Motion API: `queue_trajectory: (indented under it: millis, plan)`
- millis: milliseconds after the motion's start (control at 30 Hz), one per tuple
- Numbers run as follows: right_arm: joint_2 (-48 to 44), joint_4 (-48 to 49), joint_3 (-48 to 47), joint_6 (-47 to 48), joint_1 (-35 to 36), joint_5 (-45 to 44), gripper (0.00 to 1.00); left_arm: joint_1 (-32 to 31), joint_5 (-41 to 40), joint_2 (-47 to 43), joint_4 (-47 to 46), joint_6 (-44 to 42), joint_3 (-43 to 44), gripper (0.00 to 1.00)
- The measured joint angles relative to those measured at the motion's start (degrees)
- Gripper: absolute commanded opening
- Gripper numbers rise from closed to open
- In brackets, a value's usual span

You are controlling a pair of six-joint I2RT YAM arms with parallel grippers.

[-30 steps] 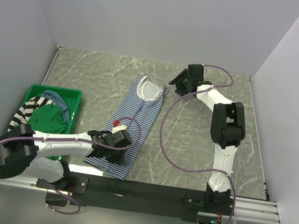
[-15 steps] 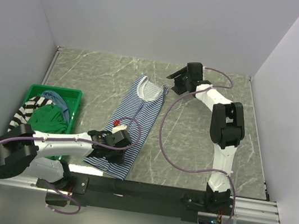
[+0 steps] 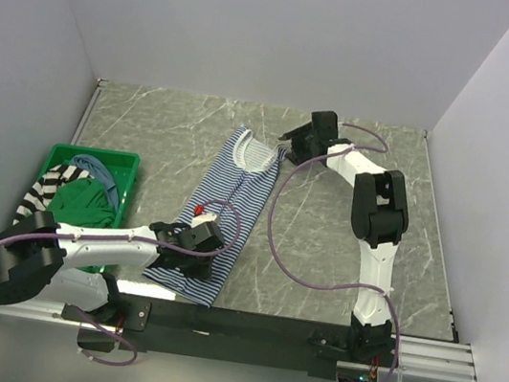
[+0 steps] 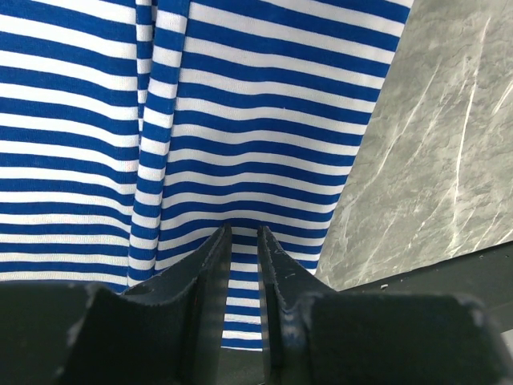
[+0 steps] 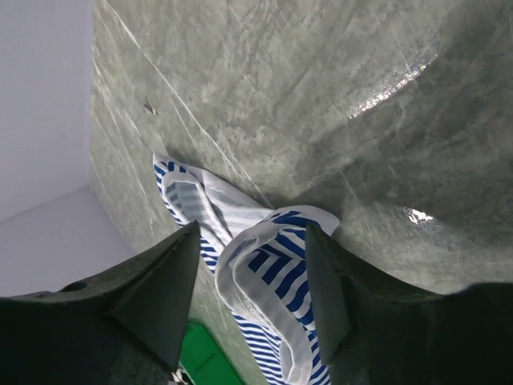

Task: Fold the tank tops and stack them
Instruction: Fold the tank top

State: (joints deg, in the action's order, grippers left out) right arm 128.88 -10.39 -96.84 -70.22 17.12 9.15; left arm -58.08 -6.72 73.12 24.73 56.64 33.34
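Observation:
The thin navy-white striped tank top [image 3: 235, 193] lies flat and stretched out on the marble table, its straps at the far end. My left gripper [image 3: 195, 239] is at its near end; in the left wrist view the jaws [image 4: 243, 233] are nearly closed, not yet gripping the cloth [image 4: 264, 104], which lies between the tips. My right gripper [image 3: 303, 141] is open just right of the straps; in the right wrist view its jaws [image 5: 252, 241] straddle a white-edged strap [image 5: 268, 257] without touching it. The green top [image 3: 78, 204], the bold black-white striped top [image 3: 45, 183] and the dusty blue top [image 3: 95, 167] lie heaped in the bin.
The green plastic bin [image 3: 114, 159] stands at the left edge of the table, partly under my left arm. A black rail [image 3: 262, 328] runs along the near edge. White walls close in the left, back and right sides.
My right gripper has moved a little left and down toward the tank top's straps. The left gripper and the cloth have not moved.

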Motion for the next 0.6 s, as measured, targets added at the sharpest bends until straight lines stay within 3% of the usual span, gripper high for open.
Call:
queue_trajectory:
  millis: [100,233,333,600]
  plan:
    - [0.2,0.1,0.0,-0.4,0.0,0.2,0.47,0.0,0.0,0.0,0.0,0.0,0.0,0.26]
    - [0.3,0.2,0.0,-0.5,0.0,0.5,0.17,0.0,0.0,0.0,0.0,0.0,0.0,0.26]
    - [0.3,0.4,0.0,0.1,0.0,0.4,0.02,0.0,0.0,-0.2,-0.1,0.0,-0.2,0.26]
    - [1.6,-0.9,-2.6,8.9,0.0,0.4,0.0,0.0,0.1,-1.1,-1.0,0.1,-1.1,0.26]
